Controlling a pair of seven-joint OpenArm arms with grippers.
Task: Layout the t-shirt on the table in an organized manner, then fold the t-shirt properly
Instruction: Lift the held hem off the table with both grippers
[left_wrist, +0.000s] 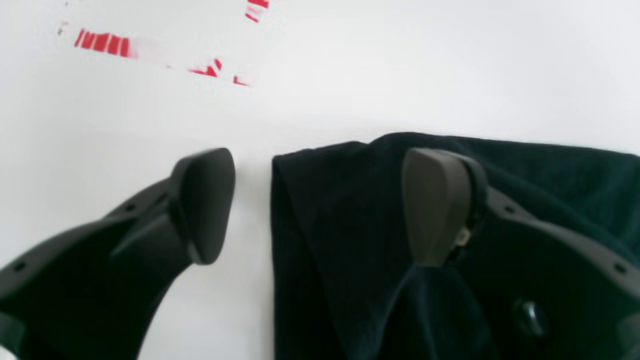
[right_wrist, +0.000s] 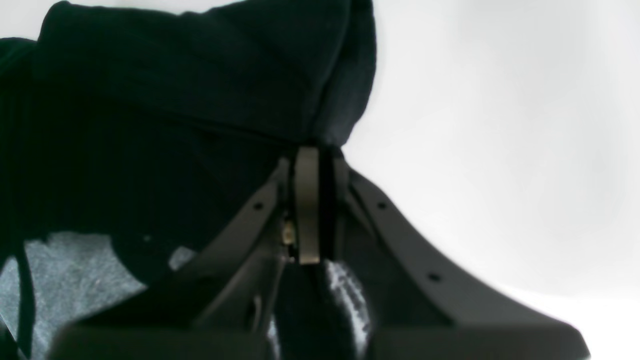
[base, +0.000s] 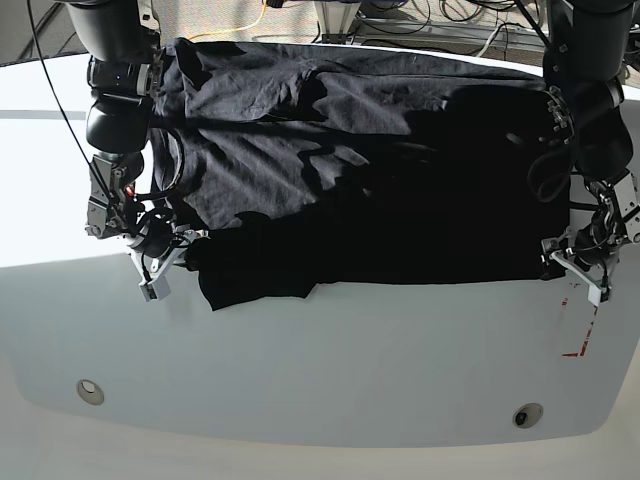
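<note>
The black t-shirt (base: 360, 180) lies spread across the far half of the white table (base: 350, 370), wrinkled on the base view's left. There my right gripper (base: 172, 250) holds the sleeve edge. The right wrist view shows that gripper (right_wrist: 310, 200) shut on a fold of the t-shirt (right_wrist: 175, 100). My left gripper (base: 575, 262) is at the shirt's near corner on the base view's right. In the left wrist view it (left_wrist: 322, 205) is open, one finger (left_wrist: 205, 205) over bare table (left_wrist: 350, 75), the other finger (left_wrist: 440, 205) over the t-shirt (left_wrist: 340, 240).
A red dashed mark (base: 580, 320) sits on the table just in front of my left gripper, also visible as a red dashed mark (left_wrist: 105, 42) in the left wrist view. Two metal discs (base: 89, 391) (base: 527, 415) lie near the front edge. Cables (base: 450, 20) run behind the table.
</note>
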